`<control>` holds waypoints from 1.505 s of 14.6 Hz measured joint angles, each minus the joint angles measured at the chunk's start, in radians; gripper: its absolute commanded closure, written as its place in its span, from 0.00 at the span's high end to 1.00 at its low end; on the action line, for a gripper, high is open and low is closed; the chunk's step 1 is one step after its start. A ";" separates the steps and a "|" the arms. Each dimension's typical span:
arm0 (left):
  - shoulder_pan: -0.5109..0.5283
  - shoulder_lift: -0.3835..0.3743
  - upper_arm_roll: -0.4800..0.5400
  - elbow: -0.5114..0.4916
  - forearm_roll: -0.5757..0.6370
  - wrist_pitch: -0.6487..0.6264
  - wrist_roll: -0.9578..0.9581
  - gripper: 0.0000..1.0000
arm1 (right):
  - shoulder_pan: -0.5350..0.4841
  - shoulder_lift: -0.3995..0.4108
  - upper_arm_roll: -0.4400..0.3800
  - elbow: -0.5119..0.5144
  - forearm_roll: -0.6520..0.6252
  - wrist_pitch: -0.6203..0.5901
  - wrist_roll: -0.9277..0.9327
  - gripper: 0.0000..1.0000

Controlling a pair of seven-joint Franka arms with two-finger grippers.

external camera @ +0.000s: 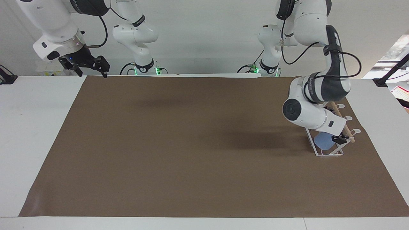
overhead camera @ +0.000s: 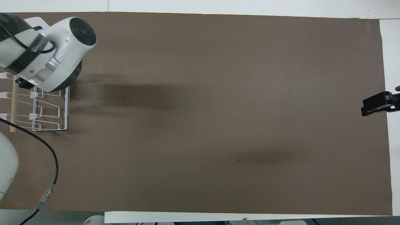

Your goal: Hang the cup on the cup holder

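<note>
Brown mat (external camera: 191,143): cup (external camera: 322,141) in cup holder (external camera: 329,153)

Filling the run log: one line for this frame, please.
phase: hanging cup | left gripper: at cup holder, on light blue cup tilted among the prongs | right gripper: waiting over table edge, right arm's end

Setting: I read this as a robotics lab, not a home.
Arms: two white Franka arms (external camera: 314,92) bolted at my end of the table, green status lights at their bases (external camera: 145,69).
Work surface: white table (external camera: 35,127) under a plain brown paper sheet (external camera: 191,143).
Surroundings: bare white wall (external camera: 207,35), loose black cables (overhead camera: 54,168), camera clamps (external camera: 6,78) on the table edge.
</note>
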 measured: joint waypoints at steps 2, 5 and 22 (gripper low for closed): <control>0.035 -0.053 0.000 -0.001 -0.044 0.011 0.148 1.00 | 0.000 0.000 0.000 0.000 0.000 0.000 0.000 1.00; 0.062 -0.067 0.000 -0.006 -0.157 0.056 0.428 1.00 | 0.000 0.000 0.000 0.000 0.000 0.000 0.000 1.00; 0.235 -0.379 0.002 -0.052 -0.890 -0.106 1.840 1.00 | 0.000 0.000 0.000 0.000 0.000 0.000 0.000 1.00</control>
